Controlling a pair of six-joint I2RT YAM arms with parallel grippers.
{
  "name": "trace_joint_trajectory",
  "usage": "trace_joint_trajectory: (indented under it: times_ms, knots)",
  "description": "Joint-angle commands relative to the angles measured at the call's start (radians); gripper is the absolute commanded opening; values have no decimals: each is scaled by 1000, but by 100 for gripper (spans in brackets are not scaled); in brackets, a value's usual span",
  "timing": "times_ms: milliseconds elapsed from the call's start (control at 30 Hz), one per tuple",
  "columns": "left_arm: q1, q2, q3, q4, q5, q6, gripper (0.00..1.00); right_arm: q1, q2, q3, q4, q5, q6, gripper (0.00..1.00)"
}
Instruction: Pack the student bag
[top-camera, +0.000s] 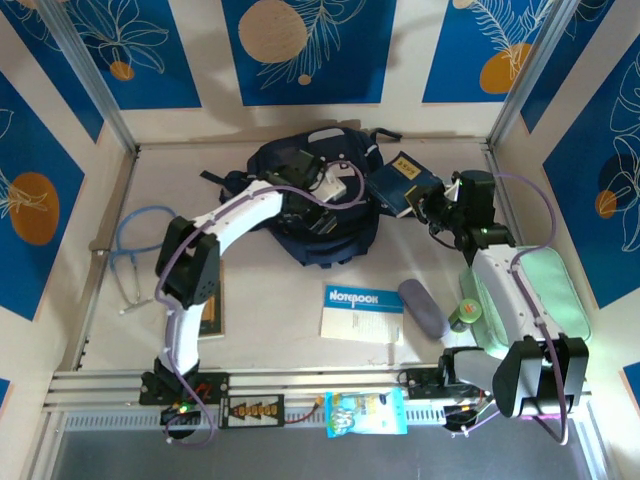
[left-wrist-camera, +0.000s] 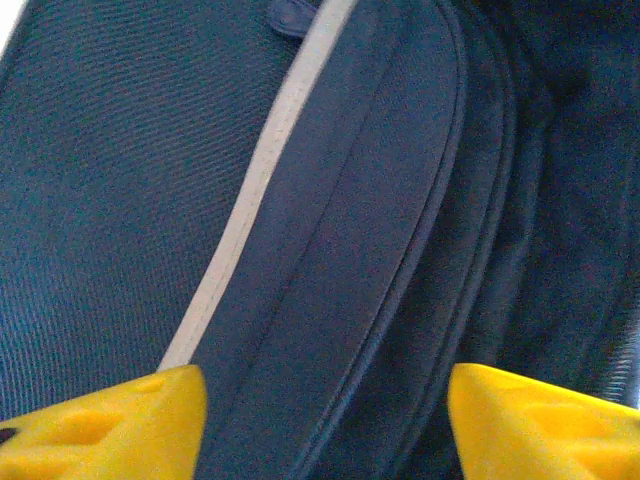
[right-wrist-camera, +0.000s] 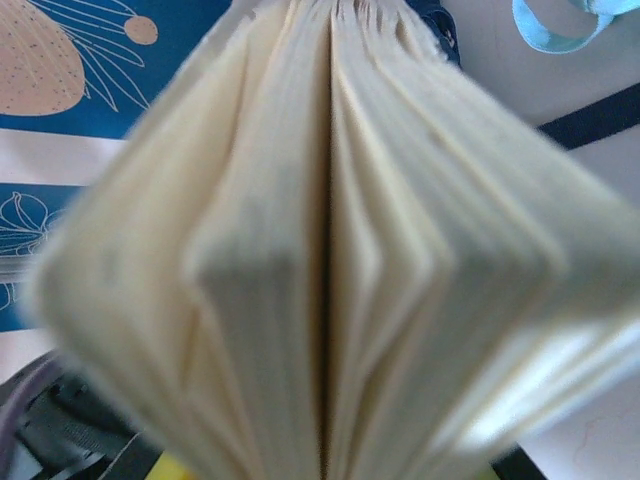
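The bag lies at the far middle of the table, dark navy and slumped, and I have the left arm stretched out over its top. On the left wrist camera the left gripper hangs just above the fabric with its yellow fingertips standing apart and nothing between them. Under them I see a grey stripe and the bag's piped seams running on a slant. Just right of the bag, the right gripper is clamped on a book with a dark blue cover, held off the table close to the bag's right edge. On the right wrist camera I look straight at the book's cream page edges, fanned a little, with a dark gap down the middle. Nearer to me, around the middle of the table, a blue-and-white notebook lies flat, and a grey oblong pouch sits just to its right. A mint case lies at the right edge, partly under the right arm. A loop of light-blue tubing lies at the far left. A bright blue packet rests on the near rail between the two arm bases.
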Motion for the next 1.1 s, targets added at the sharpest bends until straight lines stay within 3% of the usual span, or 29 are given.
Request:
trace_joint_trajectory:
  times_ms: [0, 233, 367, 533, 833, 1067]
  knots:
    - [-13, 63, 80, -113, -113, 142, 61, -13, -33, -16, -20, -24, -14, 0]
    - [-11, 168, 152, -126, -158, 190, 61, -27, -39, -16, -27, -21, 14, 0]
    - [-6, 200, 183, -135, -225, 213, 50, -35, -45, -8, -36, -26, 2, 0]
    - [-5, 171, 192, -134, -157, 215, 36, -32, -42, -14, 13, -77, -11, 0]
    - [2, 107, 225, -147, -118, 188, 3, -35, -50, -19, -5, -53, -22, 0]
    - [16, 25, 213, -140, -61, 153, 0, -36, -80, -36, -35, -9, -32, 0]
